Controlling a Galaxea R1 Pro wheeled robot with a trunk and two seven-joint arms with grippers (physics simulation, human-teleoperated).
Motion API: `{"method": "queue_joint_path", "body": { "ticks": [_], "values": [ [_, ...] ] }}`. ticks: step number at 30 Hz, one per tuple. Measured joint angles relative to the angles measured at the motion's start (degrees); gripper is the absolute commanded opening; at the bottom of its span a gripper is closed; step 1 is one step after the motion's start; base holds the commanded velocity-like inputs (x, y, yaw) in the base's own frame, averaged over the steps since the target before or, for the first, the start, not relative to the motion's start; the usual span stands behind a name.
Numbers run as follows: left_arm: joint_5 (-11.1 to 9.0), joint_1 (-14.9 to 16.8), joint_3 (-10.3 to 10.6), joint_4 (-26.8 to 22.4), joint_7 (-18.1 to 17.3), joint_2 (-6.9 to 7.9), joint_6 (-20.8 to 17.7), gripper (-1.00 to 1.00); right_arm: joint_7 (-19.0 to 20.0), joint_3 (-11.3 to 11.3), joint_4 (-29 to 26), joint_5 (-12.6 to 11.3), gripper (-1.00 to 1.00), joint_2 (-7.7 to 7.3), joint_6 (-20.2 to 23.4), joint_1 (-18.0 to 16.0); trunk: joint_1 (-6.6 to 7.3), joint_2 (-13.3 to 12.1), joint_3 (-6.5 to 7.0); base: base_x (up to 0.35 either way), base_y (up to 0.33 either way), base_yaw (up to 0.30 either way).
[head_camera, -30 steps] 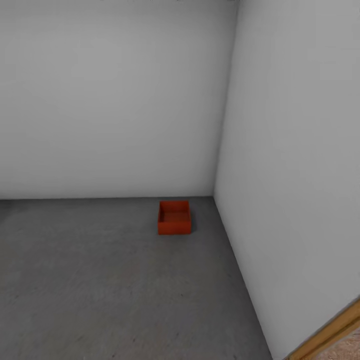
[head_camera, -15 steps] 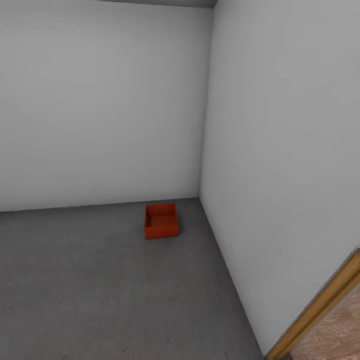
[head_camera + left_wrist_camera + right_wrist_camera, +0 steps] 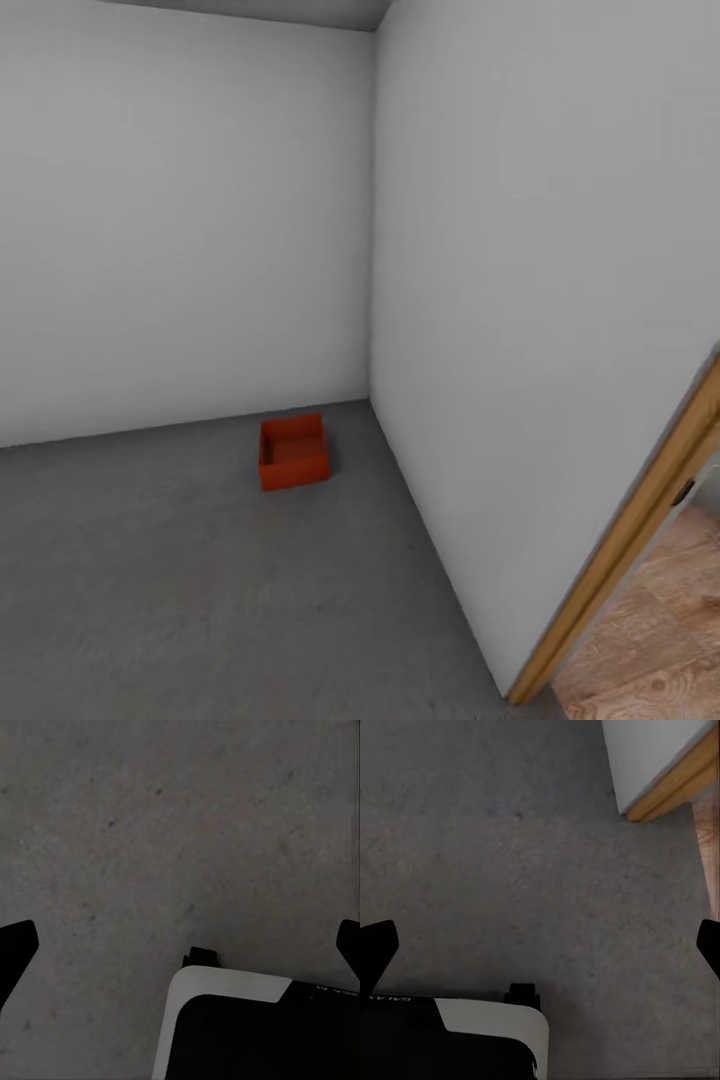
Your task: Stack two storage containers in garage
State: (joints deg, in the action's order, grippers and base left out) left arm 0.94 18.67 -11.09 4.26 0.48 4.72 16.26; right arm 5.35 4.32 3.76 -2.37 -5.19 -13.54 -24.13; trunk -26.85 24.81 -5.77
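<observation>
Left hand (image 3: 180, 945): dark fingertips at opposite edges of its wrist view, spread wide and holding nothing, above the mottled grey floor (image 3: 150, 832). Right hand (image 3: 540, 945): likewise open and empty over the same concrete, near a wooden door frame (image 3: 675, 784). One rust-red storage container (image 3: 293, 452) sits on the garage floor in the far corner, close to both white walls (image 3: 180, 220); whether it touches either is unclear. Light wood planks (image 3: 660, 640) lie beyond the frame at near right.
</observation>
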Motion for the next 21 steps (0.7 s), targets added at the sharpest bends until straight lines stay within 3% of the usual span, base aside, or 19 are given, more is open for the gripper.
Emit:
{"method": "queue_joint_path", "body": {
  "ticks": [21],
  "values": [
    [0.0,0.0,0.0,0.0,0.0,0.05,0.0,1.0,0.0,0.0,0.0,0.0,1.0,0.0,0.0,0.0,0.0,0.0,1.29,0.0,0.0,-0.248]
  ]
}}
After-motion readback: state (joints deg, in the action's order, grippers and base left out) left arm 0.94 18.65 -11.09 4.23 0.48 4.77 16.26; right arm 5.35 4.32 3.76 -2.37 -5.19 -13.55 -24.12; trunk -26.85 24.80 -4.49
